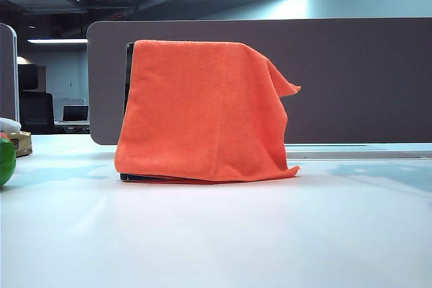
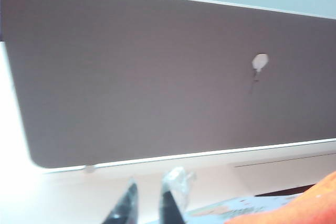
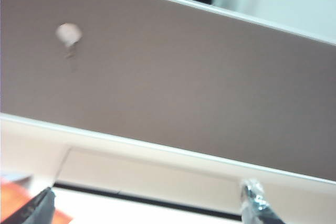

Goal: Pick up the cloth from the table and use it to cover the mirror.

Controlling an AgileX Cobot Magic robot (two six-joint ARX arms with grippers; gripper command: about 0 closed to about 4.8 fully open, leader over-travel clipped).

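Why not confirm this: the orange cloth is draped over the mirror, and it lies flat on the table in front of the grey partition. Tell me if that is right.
One part is wrong. The orange cloth does not lie flat: the exterior view shows it hanging over the upright mirror, whose dark edge shows at the cloth's left side. It does cover the mirror, on the table in front of the grey partition.

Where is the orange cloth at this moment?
In the exterior view the cloth hangs over the upright mirror, slightly left of centre on the white table, in front of the grey partition panel.
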